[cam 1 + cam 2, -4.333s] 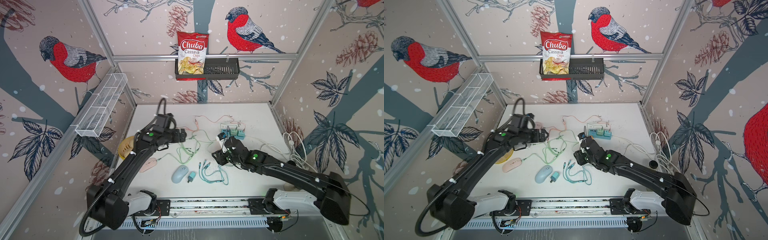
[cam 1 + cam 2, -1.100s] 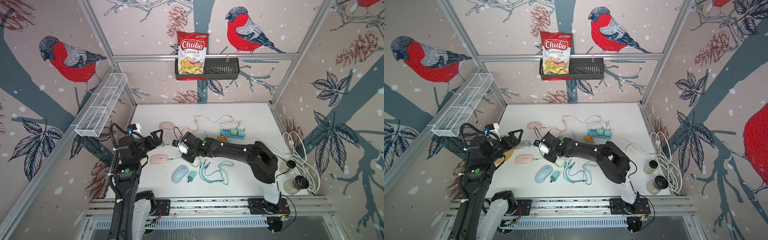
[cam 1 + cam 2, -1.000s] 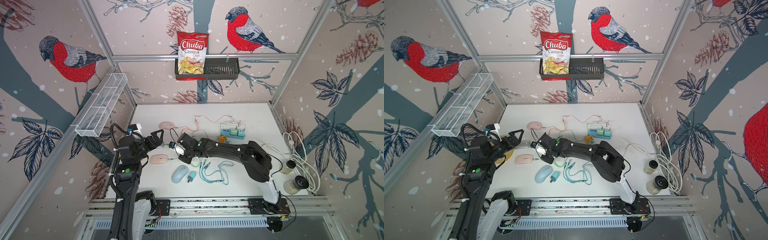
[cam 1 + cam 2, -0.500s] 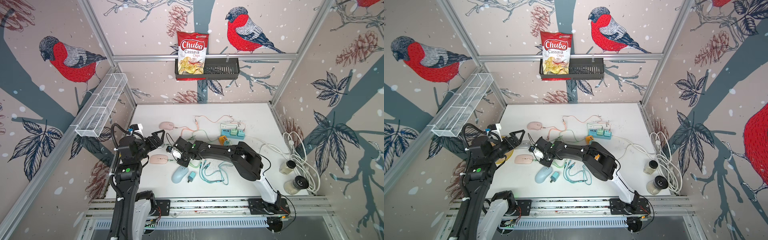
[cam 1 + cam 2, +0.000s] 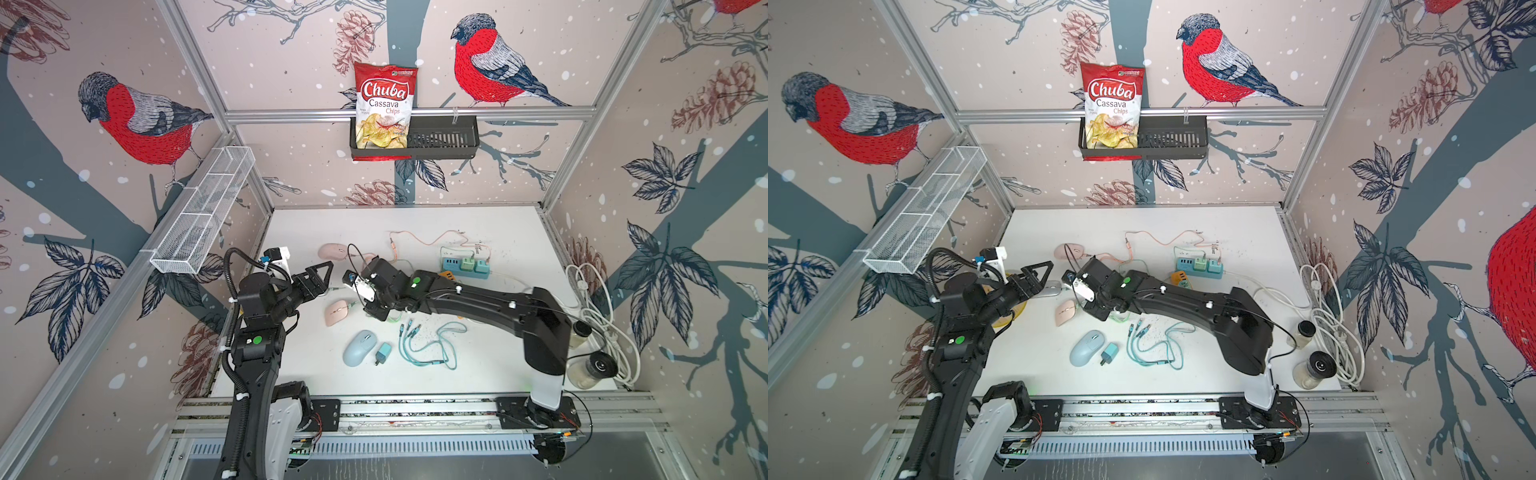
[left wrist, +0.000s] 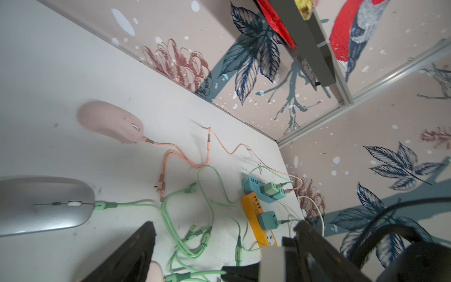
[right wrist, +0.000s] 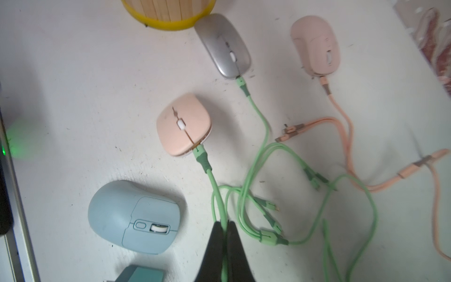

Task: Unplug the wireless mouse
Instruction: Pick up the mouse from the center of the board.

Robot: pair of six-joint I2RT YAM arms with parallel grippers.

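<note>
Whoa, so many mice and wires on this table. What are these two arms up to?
The right arm's fingers are shut on the green cable a little behind its plug, which is still in the square pink mouse. The left arm's fingers are open, holding nothing, hovering near the silver mouse.

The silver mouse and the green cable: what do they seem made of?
The silver mouse looks like plastic or metal, matte metallic finish with soft grey sheen. The green cable is probably soft rubbery plastic: smooth, bending in loose loops.
</note>
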